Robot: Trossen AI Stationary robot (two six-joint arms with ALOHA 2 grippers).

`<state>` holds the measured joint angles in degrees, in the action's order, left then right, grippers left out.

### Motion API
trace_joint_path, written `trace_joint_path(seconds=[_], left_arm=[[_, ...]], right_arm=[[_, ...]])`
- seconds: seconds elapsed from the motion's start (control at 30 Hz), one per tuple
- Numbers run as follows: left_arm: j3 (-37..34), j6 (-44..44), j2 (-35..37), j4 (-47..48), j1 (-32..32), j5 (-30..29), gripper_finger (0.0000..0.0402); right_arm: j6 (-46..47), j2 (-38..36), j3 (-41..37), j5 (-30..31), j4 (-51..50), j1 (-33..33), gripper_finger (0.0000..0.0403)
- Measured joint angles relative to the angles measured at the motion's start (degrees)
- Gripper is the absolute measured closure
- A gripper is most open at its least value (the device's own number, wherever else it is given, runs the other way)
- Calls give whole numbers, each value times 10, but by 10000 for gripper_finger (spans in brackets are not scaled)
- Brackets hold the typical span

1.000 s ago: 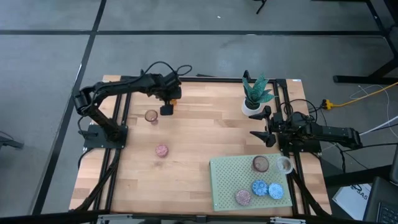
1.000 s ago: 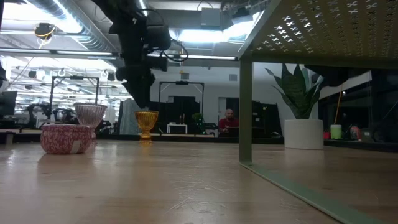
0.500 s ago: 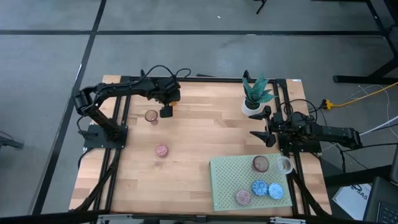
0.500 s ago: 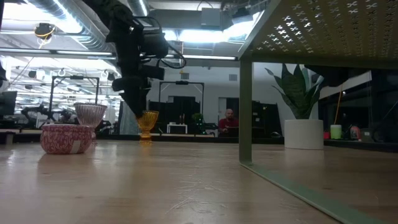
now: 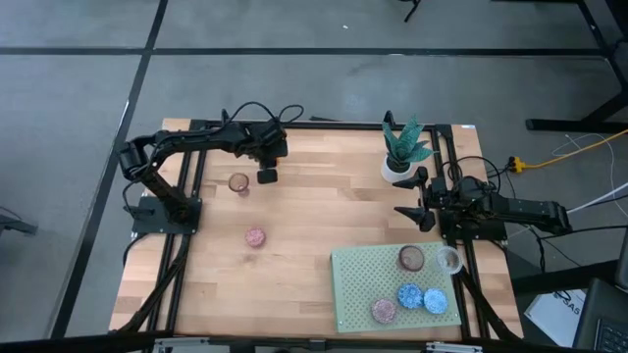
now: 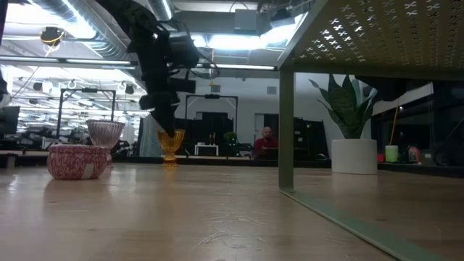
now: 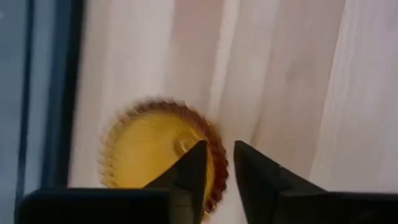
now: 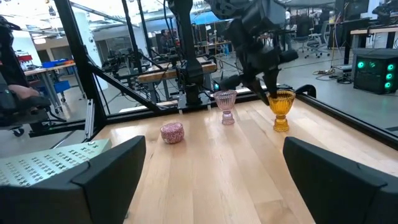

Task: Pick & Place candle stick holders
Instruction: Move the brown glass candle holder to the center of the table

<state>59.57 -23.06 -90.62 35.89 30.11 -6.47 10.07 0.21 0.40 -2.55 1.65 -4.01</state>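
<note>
Amber glass is seen directly below the left hand (image 7: 216,177): the amber holder (image 7: 163,152), a footed cup with a scalloped rim, stands on the wooden surface (image 5: 314,226) near its far edge. The two dark fingers of the left hand are held close together with only a narrow gap, their tips over one side of the cup's rim; contact with the glass cannot be confirmed. In the low view the left hand (image 6: 167,125) is recorded pointing down onto the top of the amber holder (image 6: 170,145). Near it, a pale pink stemmed holder (image 5: 238,182) stands on the surface, and a low pink holder (image 5: 255,237) sits farther toward the near edge. The right hand (image 5: 413,200) is parked at the right side of the surface, fingers spread wide apart and holding nothing, just beside the white pot with a green plant (image 5: 401,152). On the pale green perforated raised shelf at the near right corner, five holders are noted: brown (image 5: 410,258), clear (image 5: 448,260), two blue (image 5: 409,295) and one pink (image 5: 384,311).
</note>
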Motion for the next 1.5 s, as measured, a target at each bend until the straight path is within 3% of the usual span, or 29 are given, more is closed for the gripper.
trace_joint_path(seconds=[0.17,0.27,0.53,0.77,1.27,1.5], left_arm=[[3,17,-32,17,-2,-37,373],[2,22,-32,-2,-6,-50,381],[42,15,0,6,-17,-11,381],[129,-40,3,56,-40,37,381],[297,-224,1,139,-162,9,381],[385,-199,-41,190,-249,6,381]], right_arm=[[0,0,0,0,0,0,20],[0,0,0,0,0,0,20],[2,0,0,0,0,0,20],[0,0,0,0,0,0,20],[-107,0,0,0,0,0,20],[-105,0,0,0,0,0,20]])
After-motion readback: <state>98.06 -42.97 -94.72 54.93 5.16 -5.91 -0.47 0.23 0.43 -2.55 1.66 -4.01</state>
